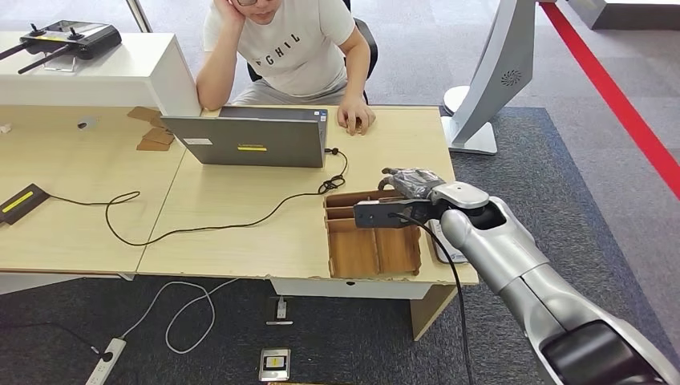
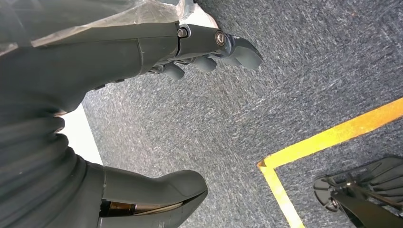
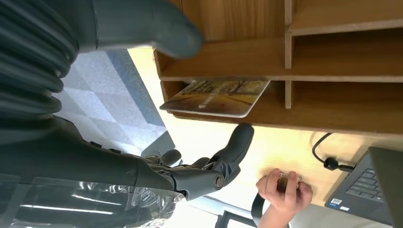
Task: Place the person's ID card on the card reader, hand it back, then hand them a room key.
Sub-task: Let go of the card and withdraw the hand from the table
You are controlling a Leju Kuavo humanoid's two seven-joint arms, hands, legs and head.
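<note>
Right robot hand (image 1: 405,186), fingers apart and empty, hovers over the wooden organiser (image 1: 374,241) on the desk (image 1: 240,233). The room key card (image 3: 216,98) leans in one compartment; a shallow pinch could let it slip.

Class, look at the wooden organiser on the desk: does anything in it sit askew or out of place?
Yes. A picture-printed card lies tilted in a compartment of the wooden organiser tray, one end poking over the tray's edge, just beyond the right hand, rather than lying flat inside.
</note>
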